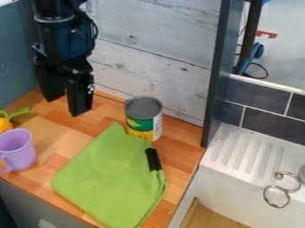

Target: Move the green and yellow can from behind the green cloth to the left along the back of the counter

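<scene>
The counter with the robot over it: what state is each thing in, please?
Gripper: open, empty, above the counter.
Can: upright; I cannot tell whether it is opened.
Green cloth: spread mostly flat.
Purple mug: upright; I cannot tell whether it holds anything.
Yellow thing with green leaves: at the view's left edge, partly cut off.

The black end effector (67, 106) hangs over the back left of the wooden bench (174, 165). A green cloth (110, 178) lies near the front, the corn can (143, 119) upright just behind it. At left, a purple mug (17, 149) stands near a yellow toy (5, 125) with green leaves.
</scene>
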### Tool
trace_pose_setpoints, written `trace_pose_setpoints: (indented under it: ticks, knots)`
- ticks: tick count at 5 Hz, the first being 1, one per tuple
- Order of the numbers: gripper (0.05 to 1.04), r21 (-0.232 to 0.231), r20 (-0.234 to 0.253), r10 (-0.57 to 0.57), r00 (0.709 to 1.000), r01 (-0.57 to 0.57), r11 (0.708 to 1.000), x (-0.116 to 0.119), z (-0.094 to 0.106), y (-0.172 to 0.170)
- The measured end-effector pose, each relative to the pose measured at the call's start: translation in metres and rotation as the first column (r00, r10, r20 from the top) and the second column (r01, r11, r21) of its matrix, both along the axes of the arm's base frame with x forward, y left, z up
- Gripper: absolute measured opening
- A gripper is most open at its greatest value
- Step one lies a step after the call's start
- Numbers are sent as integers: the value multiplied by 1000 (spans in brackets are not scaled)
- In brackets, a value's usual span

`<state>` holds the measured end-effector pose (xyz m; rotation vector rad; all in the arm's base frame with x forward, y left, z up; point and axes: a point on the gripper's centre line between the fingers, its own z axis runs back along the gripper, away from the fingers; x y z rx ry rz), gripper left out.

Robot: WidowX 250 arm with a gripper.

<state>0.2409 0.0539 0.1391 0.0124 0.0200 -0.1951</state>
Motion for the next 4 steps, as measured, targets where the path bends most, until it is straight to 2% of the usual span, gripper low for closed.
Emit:
trace_pose_setpoints:
  ticks: [1, 3, 4]
  knots:
    - [1001, -5, -22, 6, 1000, -6, 1000, -2, -6, 0]
    - [1001, 33, 48, 63, 997, -64, 997, 14, -7, -37]
    - [1001, 29, 68, 65, 996, -67, 997, 26, -10, -54]
